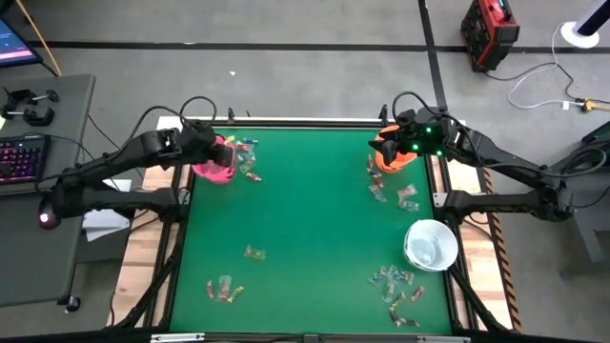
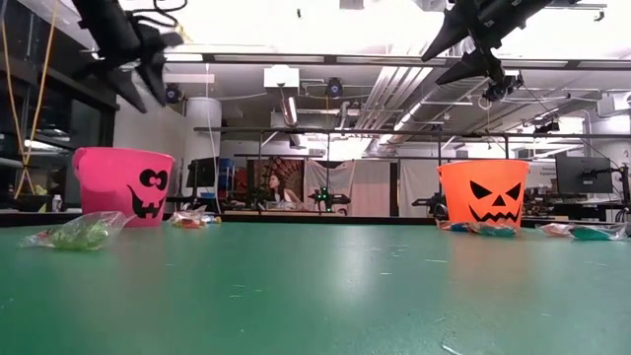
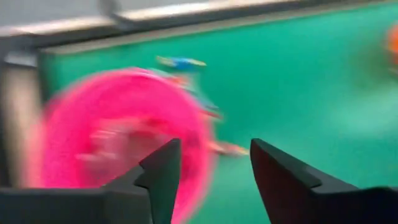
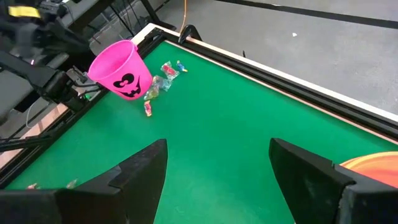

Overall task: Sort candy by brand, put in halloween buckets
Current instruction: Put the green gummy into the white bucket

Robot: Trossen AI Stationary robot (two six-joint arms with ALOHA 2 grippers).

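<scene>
Left gripper poised above the pink bucket at the table's far left corner, fingers spread apart, nothing between them. Right gripper hanging over the orange bucket at the far right corner, fingers wide apart and empty. White bucket standing on the green table near the right edge, well apart from the other two. Candy scattered in clusters: a few pieces just beside the pink bucket, several near the orange bucket, a larger heap at the near right below the white bucket, a small group at the near left, one piece alone left of centre
</scene>
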